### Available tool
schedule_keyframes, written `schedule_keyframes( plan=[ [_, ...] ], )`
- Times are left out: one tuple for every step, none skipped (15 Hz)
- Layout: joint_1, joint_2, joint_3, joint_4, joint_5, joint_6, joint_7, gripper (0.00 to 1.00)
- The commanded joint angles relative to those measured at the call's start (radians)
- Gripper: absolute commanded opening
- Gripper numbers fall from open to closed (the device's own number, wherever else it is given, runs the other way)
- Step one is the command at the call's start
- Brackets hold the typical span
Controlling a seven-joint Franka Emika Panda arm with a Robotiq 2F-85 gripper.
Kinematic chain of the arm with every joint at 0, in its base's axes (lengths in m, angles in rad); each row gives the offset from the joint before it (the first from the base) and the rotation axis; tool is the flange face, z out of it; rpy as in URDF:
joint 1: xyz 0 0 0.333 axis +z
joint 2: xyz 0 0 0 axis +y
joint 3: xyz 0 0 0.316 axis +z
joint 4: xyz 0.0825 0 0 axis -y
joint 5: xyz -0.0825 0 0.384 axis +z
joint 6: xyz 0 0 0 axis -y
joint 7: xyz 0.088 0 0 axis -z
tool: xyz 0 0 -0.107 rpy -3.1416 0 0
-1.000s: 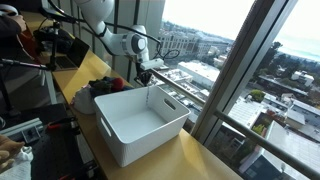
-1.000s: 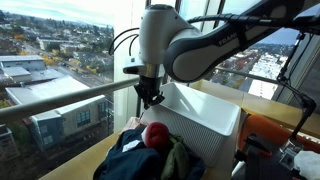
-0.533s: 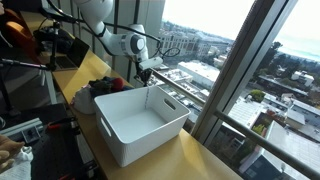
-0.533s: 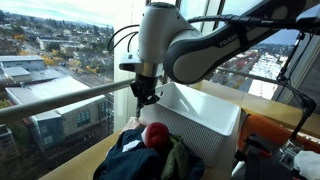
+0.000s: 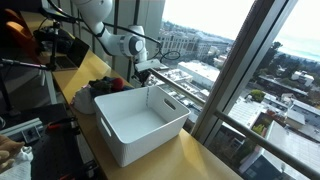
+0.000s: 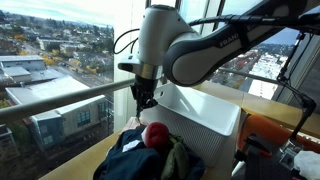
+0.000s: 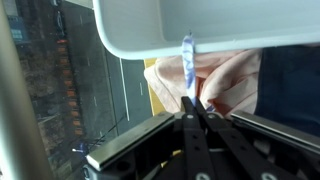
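Note:
My gripper (image 7: 190, 104) is shut on a thin light-blue strip (image 7: 186, 62) that runs from the fingertips toward the rim of a white plastic bin (image 7: 170, 25). In both exterior views the gripper (image 5: 145, 76) (image 6: 145, 99) hangs at the bin's (image 5: 140, 120) (image 6: 205, 115) end wall, just above a pile of clothes (image 6: 140, 155). Under the jaws, the wrist view shows a pale pink cloth (image 7: 228, 80) and a dark blue cloth (image 7: 292, 85). A red round item (image 6: 155, 133) lies on the pile. What the strip belongs to is unclear.
The bin and the clothes (image 5: 103, 90) sit on a yellowish wooden counter (image 5: 190, 155) along a tall window with a metal rail (image 6: 60, 100). Chairs and equipment (image 5: 40, 50) stand behind the arm. The bin's inside looks bare.
The gripper has shifted slightly away from the bin's wall toward the clothes pile, still shut on the strip. Nothing else has moved.

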Motion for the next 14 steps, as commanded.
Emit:
schedule_keyframes(
  plan=[
    [-0.013,0.006,0.026,-0.007,0.042,0.060,0.046,0.00],
    [-0.014,0.008,0.030,-0.010,0.050,0.078,0.054,0.00],
    [-0.013,0.010,0.033,-0.012,0.057,0.098,0.061,0.00],
    [-0.013,0.015,0.036,-0.012,0.062,0.120,0.068,0.00],
    [-0.013,0.018,0.040,-0.011,0.063,0.145,0.072,0.00],
    [-0.015,0.025,0.043,-0.008,0.063,0.171,0.072,0.00],
    [-0.015,0.031,0.045,-0.005,0.062,0.193,0.071,0.00],
    [-0.015,0.037,0.047,-0.001,0.061,0.215,0.068,0.00],
    [-0.016,0.042,0.050,-0.001,0.060,0.235,0.064,0.00],
    [-0.017,0.047,0.052,0.000,0.059,0.256,0.060,0.00],
    [-0.019,0.052,0.055,-0.001,0.057,0.278,0.054,0.00],
    [-0.022,0.057,0.058,0.000,0.056,0.295,0.046,0.00],
    [-0.025,0.062,0.063,0.002,0.055,0.311,0.039,0.00],
    [-0.028,0.067,0.067,0.004,0.056,0.323,0.035,0.00]
  ],
)
